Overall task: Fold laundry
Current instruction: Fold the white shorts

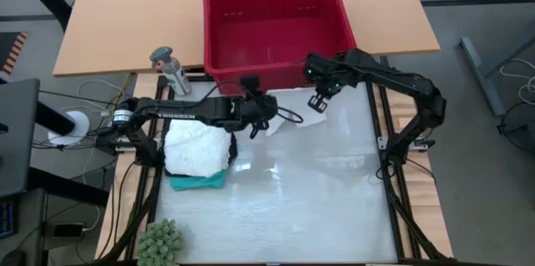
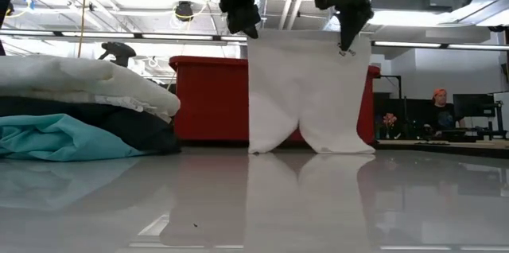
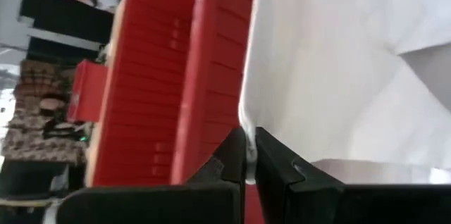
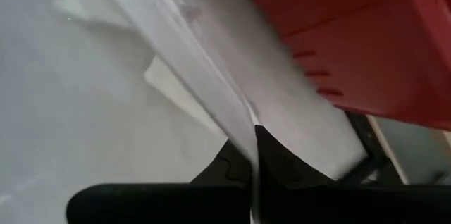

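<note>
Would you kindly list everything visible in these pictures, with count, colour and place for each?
hanging garment: one, white, held up in front of the basket, lower edge touching the table.
folded pile: one; white garment on top, black garment under it, teal garment at the bottom; table's left side.
basket: one, red plastic, far edge of the table.
plant: one, green and fuzzy, near-left corner.
spray bottle: one, grey, left of the basket.
table: one, glossy white.
person: one, seated in the room behind.
left gripper: jaws shut on the hanging garment's top edge.
right gripper: jaws shut on the same edge.
</note>
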